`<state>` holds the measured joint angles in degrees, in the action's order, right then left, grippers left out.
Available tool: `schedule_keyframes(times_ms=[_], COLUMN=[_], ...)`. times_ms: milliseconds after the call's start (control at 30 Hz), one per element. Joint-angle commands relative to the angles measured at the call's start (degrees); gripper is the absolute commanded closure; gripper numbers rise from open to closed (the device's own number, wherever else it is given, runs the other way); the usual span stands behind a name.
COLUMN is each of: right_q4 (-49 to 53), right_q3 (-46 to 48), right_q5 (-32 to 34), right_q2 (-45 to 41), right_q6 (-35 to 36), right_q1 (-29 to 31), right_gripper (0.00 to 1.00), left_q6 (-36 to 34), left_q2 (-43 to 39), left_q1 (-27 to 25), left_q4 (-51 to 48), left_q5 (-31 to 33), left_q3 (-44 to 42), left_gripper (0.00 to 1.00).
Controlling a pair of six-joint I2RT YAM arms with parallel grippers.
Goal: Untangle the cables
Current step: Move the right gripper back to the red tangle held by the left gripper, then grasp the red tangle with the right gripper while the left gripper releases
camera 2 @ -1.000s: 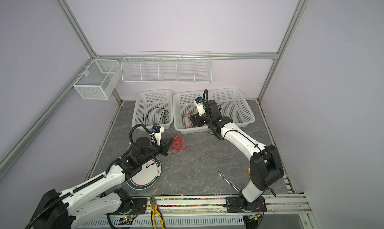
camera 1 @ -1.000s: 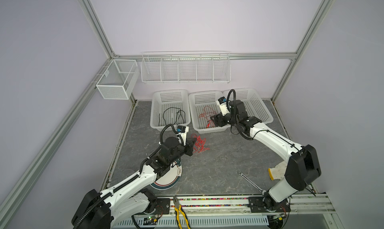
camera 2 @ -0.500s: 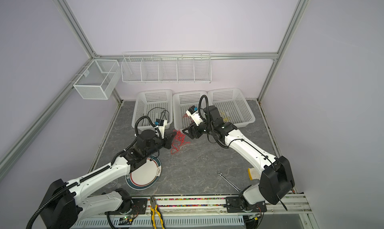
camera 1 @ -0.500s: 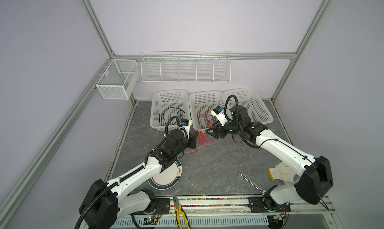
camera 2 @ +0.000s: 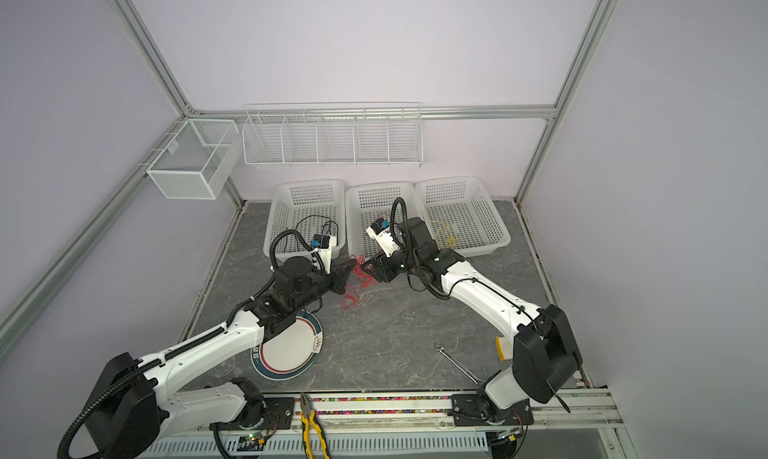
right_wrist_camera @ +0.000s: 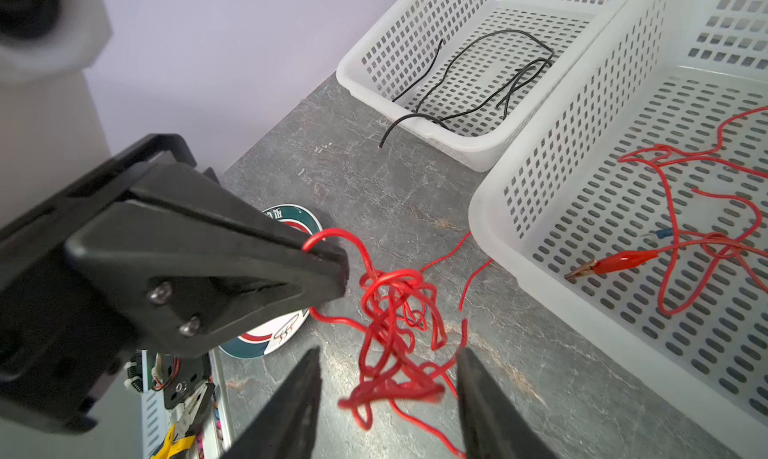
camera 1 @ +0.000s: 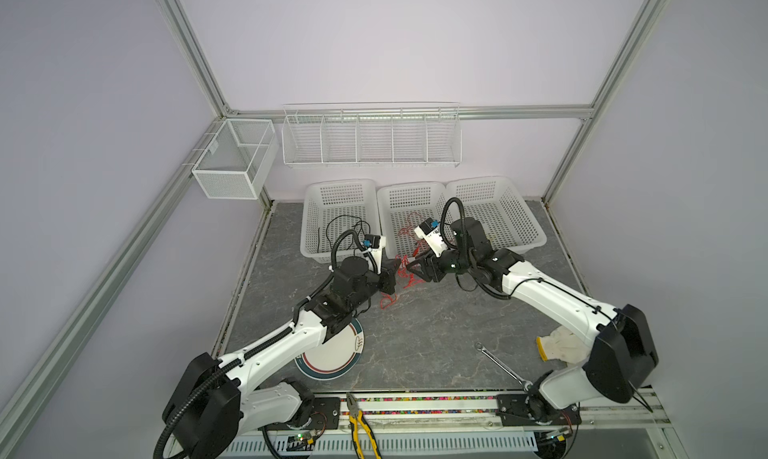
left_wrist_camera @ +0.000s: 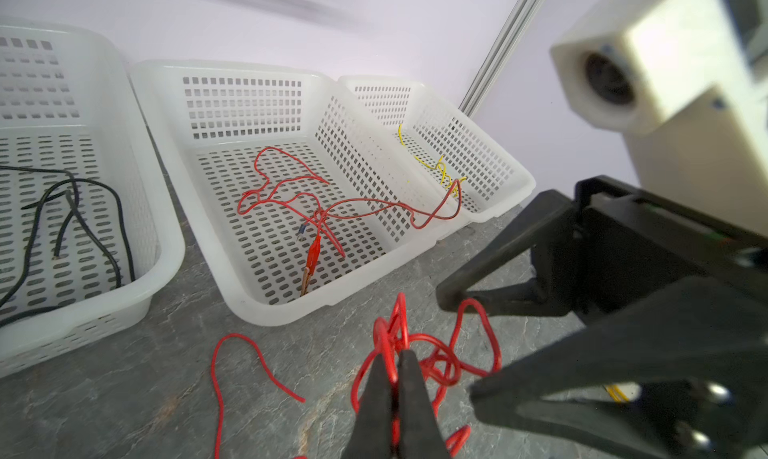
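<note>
Clamps the left gripper (left_wrist_camera: 395, 355) shut on one loop of the red tangle (left_wrist_camera: 432, 365), fingertips pressed flat together with the strand squeezed between. Sets the right gripper (right_wrist_camera: 388, 353) nose to nose with it in both top views, fingers parted and straddling the knot's lower end (no touch to be made out there). Leaves loose red ends trailing over the grey table (camera 1: 436, 319), just in front of the baskets. Shows, farther back, three white baskets side by side against the wall: black cables (left_wrist_camera: 72, 199) coiled in the left basket (camera 1: 336, 183), one end drooping over its front rim onto the table; a red cable (left_wrist_camera: 318, 218) with a red clip (left_wrist_camera: 313, 249) in the middle basket (left_wrist_camera: 232, 68), one bend draped over the dividing wall toward the right; a yellow cable (left_wrist_camera: 438, 166) on the floor of the right basket (camera 2: 451, 179). Ends at the wire rack (camera 1: 370, 136) on the back wall, above the baskets.
</note>
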<state>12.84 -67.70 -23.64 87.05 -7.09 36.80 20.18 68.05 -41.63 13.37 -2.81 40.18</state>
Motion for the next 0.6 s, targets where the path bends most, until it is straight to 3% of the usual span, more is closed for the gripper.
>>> schedule_keyframes(times_ms=[0, 167, 333, 567], right_q4=[-2.48, -2.11, -1.85, 0.16], right_q3=[-0.22, 0.28, 0.56, -1.20], right_q5=[-0.97, 2.24, 7.97, 18.36], right_q2=[1.71, 1.83, 0.94, 1.20], right_q6=[-1.42, -2.21, -2.22, -2.57], right_q1=[0.73, 0.79, 0.76, -0.10], right_gripper=[0.57, 0.78, 0.92, 0.93], left_q6=[1.34, 2.18, 2.14, 1.35], left_q2=[0.65, 1.18, -0.10, -3.54], left_q1=[0.14, 0.14, 0.14, 0.40], left_q4=[4.58, 5.55, 4.40, 2.31], left_q5=[-1.19, -0.90, 1.66, 6.78], left_q3=[0.07, -0.32, -1.36, -3.65], left_gripper=[1.00, 1.00, 1.00, 1.00])
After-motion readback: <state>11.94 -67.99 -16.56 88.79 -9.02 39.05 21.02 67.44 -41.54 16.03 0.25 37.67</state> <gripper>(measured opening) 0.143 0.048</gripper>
